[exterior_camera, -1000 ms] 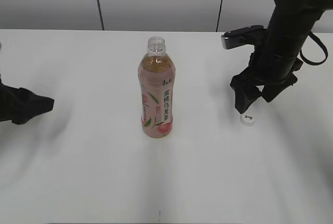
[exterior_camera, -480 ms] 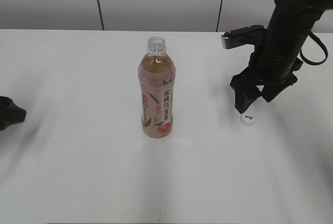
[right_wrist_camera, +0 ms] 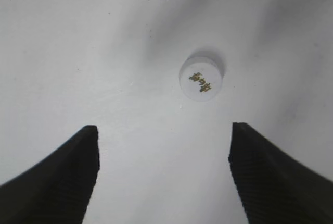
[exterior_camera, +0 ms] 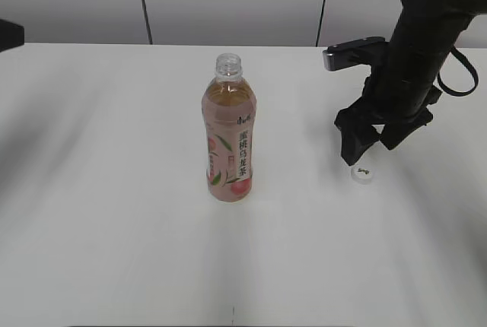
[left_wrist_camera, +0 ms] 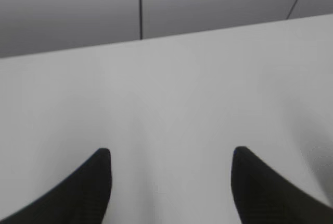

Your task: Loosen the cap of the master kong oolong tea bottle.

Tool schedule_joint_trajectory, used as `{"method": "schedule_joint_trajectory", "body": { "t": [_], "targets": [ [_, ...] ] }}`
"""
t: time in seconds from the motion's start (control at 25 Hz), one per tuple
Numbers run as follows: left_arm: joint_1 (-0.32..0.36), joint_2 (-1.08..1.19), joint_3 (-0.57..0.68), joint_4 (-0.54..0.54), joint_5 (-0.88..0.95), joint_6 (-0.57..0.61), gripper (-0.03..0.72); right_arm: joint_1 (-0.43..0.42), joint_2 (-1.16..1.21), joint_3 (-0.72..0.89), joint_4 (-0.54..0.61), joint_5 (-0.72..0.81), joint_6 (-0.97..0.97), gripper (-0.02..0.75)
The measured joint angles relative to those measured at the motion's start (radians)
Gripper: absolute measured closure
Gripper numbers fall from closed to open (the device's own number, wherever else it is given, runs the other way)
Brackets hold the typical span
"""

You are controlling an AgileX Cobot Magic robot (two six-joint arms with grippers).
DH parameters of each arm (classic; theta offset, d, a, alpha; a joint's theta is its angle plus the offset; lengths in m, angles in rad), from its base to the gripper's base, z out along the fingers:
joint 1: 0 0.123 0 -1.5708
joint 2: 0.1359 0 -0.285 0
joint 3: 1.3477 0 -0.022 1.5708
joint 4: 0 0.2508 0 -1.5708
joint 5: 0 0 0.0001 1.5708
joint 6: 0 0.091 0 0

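The master kong oolong tea bottle (exterior_camera: 229,133) stands upright at the middle of the white table, its neck open with no cap on it. The small white cap (exterior_camera: 364,175) lies flat on the table to the bottle's right; it also shows in the right wrist view (right_wrist_camera: 201,79). My right gripper (exterior_camera: 373,144) hovers just above and behind the cap, open and empty (right_wrist_camera: 164,151). My left gripper (left_wrist_camera: 170,169) is open and empty over bare table; in the exterior view only a dark bit of the left arm (exterior_camera: 9,34) shows at the far left edge.
The white table (exterior_camera: 114,213) ends at a grey panelled wall (exterior_camera: 228,0) behind. The right arm's black body (exterior_camera: 422,30) rises at the back right, with a cable looping beside it.
The left arm has withdrawn leftwards and upwards, almost out of the exterior view. The right gripper, the bottle and the cap have stayed where they were.
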Motion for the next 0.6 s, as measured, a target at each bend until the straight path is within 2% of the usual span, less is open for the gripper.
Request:
{"method": "schedule_joint_trajectory", "body": {
  "t": [0.4,0.6],
  "targets": [
    [0.0,-0.106,0.013,-0.023,0.042,0.008,0.278,0.0,-0.023,0.002,0.06,-0.009,0.0,0.158],
    [0.0,-0.113,0.013,-0.143,0.009,0.078,0.3,0.0,-0.062,0.002,0.064,-0.01,0.0,0.164]
  ]
}}
